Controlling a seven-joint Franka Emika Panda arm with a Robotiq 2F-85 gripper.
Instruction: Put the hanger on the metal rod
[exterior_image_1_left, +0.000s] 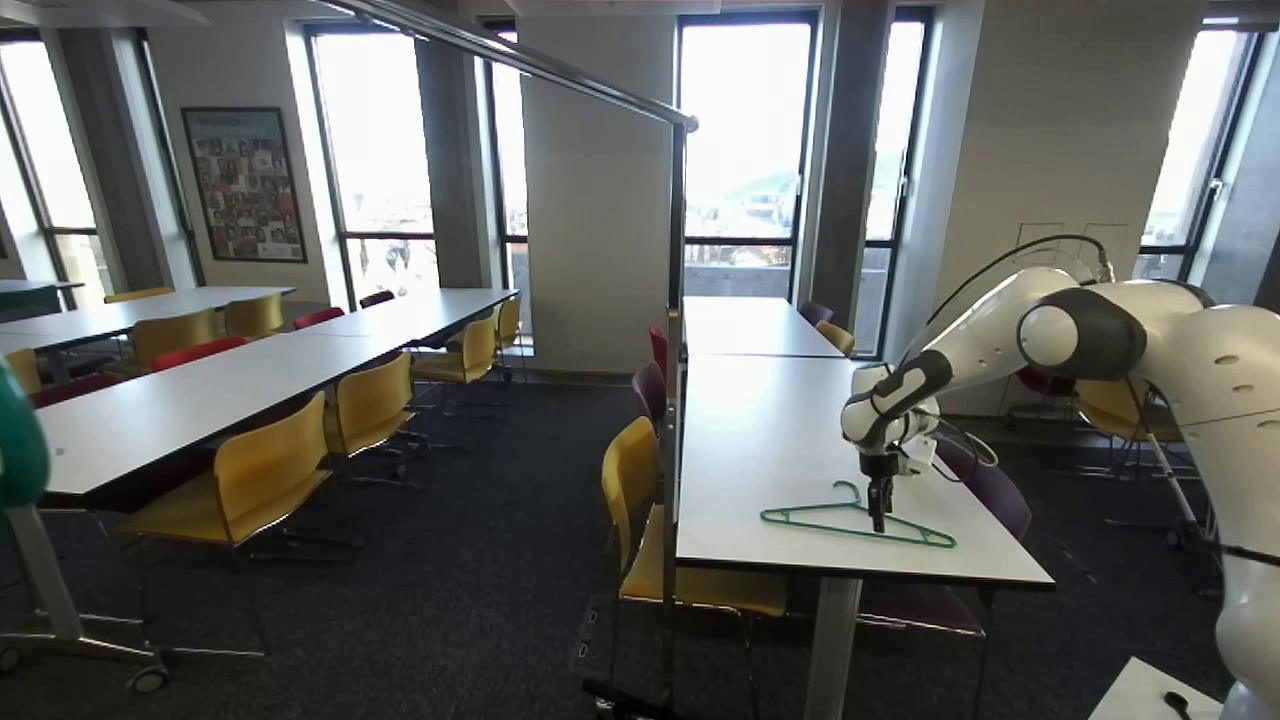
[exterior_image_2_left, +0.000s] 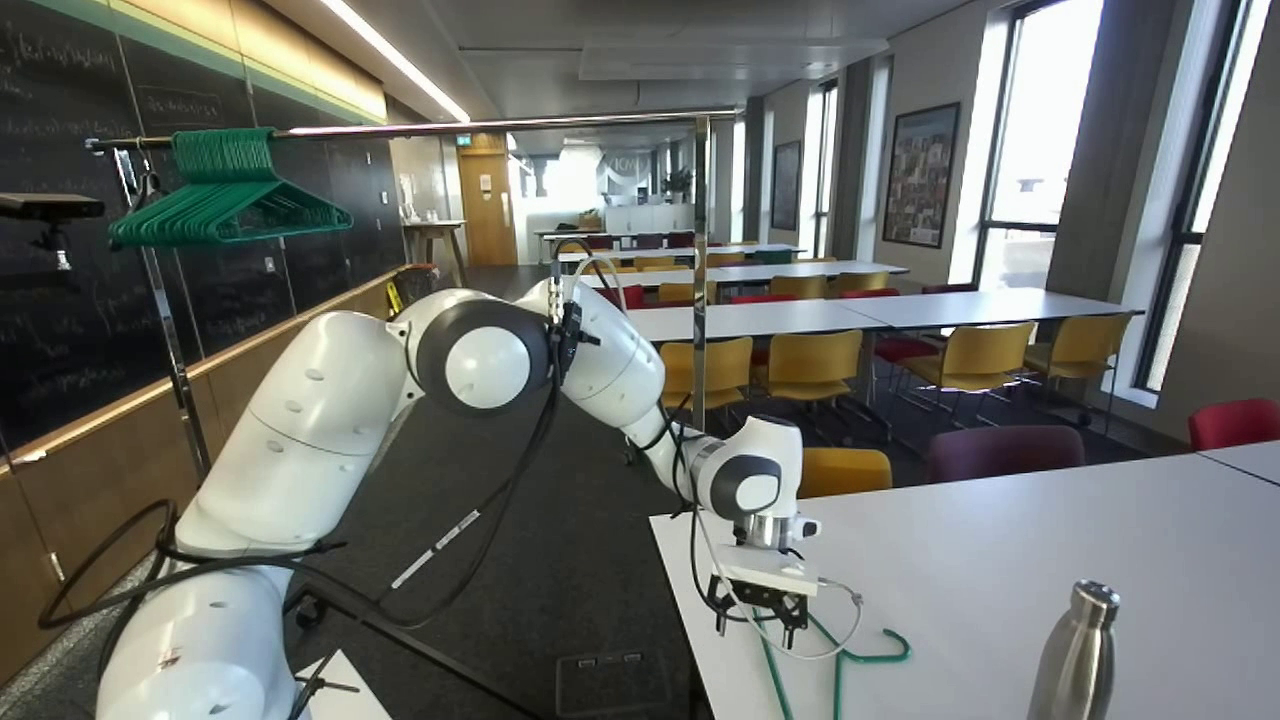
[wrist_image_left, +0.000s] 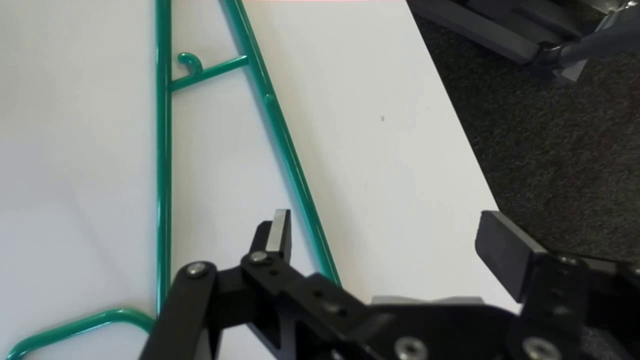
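A green hanger (exterior_image_1_left: 840, 529) lies flat on the white table near its front edge; it also shows in an exterior view (exterior_image_2_left: 838, 690), partly cut off, and in the wrist view (wrist_image_left: 164, 175). Its hook points away from the table's edge. My gripper (exterior_image_1_left: 879, 522) points down over the hanger, fingers apart and empty; it also shows in an exterior view (exterior_image_2_left: 755, 637). In the wrist view the gripper (wrist_image_left: 386, 215) has the hanger's long bar between its fingers, close to the left finger. The silver metal rod (exterior_image_1_left: 560, 72) runs high up, also in an exterior view (exterior_image_2_left: 560, 123).
Several green hangers (exterior_image_2_left: 235, 200) hang at one end of the rod. An upright post (exterior_image_1_left: 676, 250) carries the rod beside the white table (exterior_image_1_left: 760, 440). A steel bottle (exterior_image_2_left: 1075, 655) stands on the table. A yellow chair (exterior_image_1_left: 632, 480) stands beside the post.
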